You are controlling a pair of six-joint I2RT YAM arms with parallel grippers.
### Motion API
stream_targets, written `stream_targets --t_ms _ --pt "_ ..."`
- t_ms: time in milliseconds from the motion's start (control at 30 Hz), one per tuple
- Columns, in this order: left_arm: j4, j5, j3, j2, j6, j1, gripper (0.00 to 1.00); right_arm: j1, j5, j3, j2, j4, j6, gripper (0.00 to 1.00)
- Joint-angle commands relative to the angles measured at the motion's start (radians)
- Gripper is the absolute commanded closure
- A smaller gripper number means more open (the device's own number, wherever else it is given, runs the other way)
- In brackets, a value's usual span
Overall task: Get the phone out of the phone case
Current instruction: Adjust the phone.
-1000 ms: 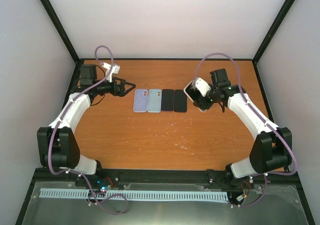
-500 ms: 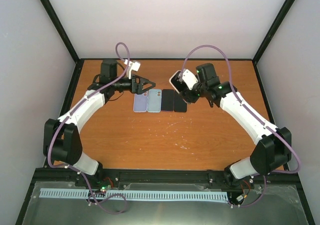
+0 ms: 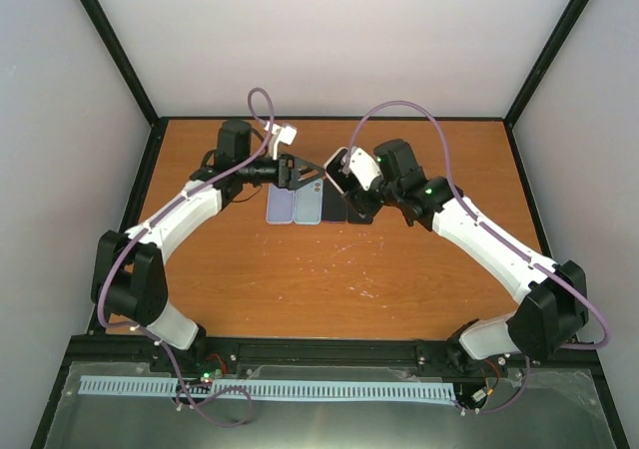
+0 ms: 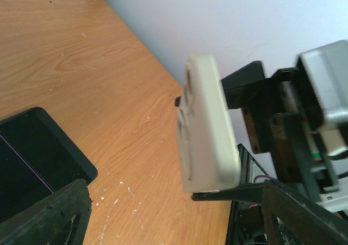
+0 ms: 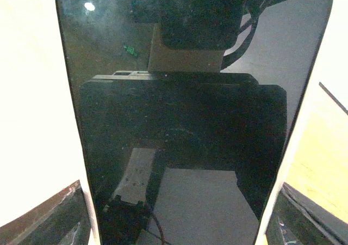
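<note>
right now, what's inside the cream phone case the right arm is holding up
A phone with a dark screen fills the cream case. The phone's back and edges cannot be seen, as the case covers them.

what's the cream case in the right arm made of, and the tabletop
The cream phone case looks like matte silicone or soft plastic: rounded edges, no glare. The tabletop looks like wood-grain laminate or veneer: regular grain, smooth, white scuffs.

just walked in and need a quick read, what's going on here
The right end effector holds a cased phone up above the table. The left end effector is open close beside it, not yet gripping. The phone is not yet out of its case.
</note>
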Motion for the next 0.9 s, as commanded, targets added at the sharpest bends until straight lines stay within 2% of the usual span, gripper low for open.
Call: stream_targets --t_ms 0,100,200,367,500,533,600,733,867 --pt "0.049 -0.039 0.057 0.042 -0.043 -0.034 0.16 0.023 0.067 -0.005 -0.033 0.094 0.019 0.51" --pt "0.041 -0.057 0.081 0.061 -0.037 -0.069 0.19 0.037 0.077 0.009 -0.016 0.095 0.033 0.51" --pt "0.048 -0.064 0.086 0.076 -0.057 -0.077 0.26 0.056 0.099 0.022 0.000 0.100 0.040 0.51" --pt "0.040 -0.091 0.090 0.092 -0.064 -0.078 0.52 0.066 0.125 0.019 0.004 0.113 0.047 0.49" --pt "0.042 -0.062 0.122 0.115 -0.037 -0.078 0.78 0.065 0.119 0.012 0.007 0.118 0.057 0.48" --pt "0.035 -0.058 0.132 0.119 -0.025 -0.078 0.85 0.065 0.118 0.009 0.004 0.119 0.058 0.45" --pt "0.007 -0.054 0.158 0.121 0.014 -0.077 0.93 0.065 0.107 -0.001 -0.006 0.120 0.050 0.40" --pt "-0.042 -0.024 0.156 0.103 0.087 -0.061 0.99 0.061 0.034 -0.029 -0.048 0.096 0.020 0.23" --pt "-0.098 0.030 0.147 0.067 0.212 -0.045 0.99 0.023 -0.102 -0.051 -0.101 0.049 -0.003 0.07"
